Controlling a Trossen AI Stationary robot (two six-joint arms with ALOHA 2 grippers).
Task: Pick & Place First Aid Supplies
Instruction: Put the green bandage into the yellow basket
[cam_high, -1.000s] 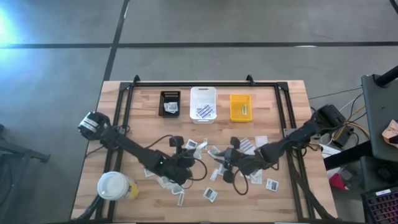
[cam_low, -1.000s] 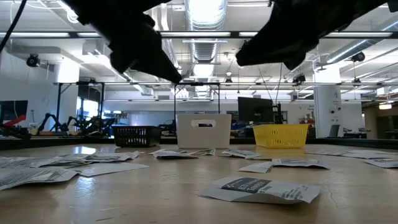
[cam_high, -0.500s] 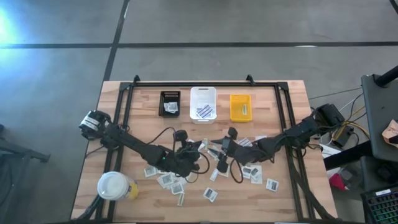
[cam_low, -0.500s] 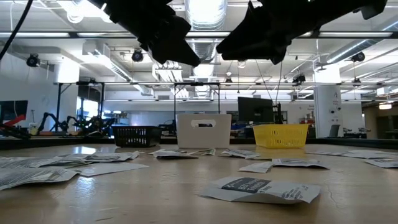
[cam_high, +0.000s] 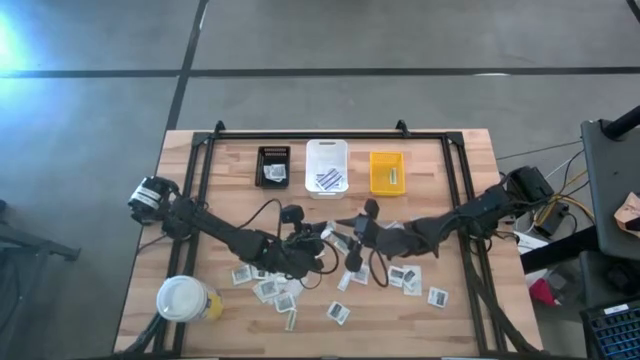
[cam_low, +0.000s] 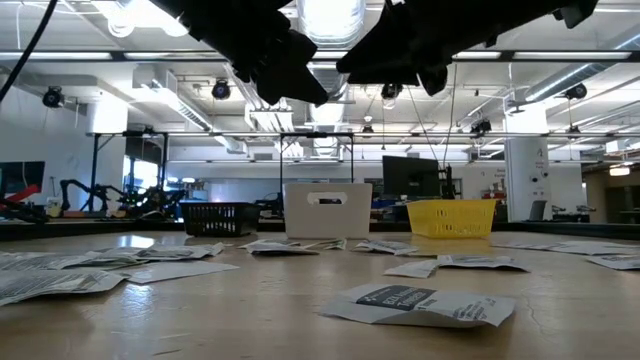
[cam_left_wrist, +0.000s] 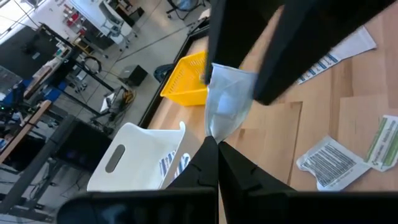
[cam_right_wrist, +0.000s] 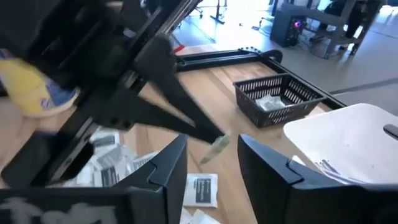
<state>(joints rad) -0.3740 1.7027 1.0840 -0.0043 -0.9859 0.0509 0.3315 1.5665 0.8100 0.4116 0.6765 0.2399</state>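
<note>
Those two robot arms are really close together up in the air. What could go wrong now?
1. The left end effector pinches the pale packet only by one edge, so it might slip and drop among the loose packets on the table.
2. The open right end effector sits right at the left one's tips; a small misjudgement could knock them together or knock the packet free.

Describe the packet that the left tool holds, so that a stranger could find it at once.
Start from the white bin in the middle of the row at the table's far edge and come toward the table's centre, where the two arms meet. There the left tool, shut, pinches a small pale packet. Unlike the packets lying flat on the wood, it hangs in the air.
</note>
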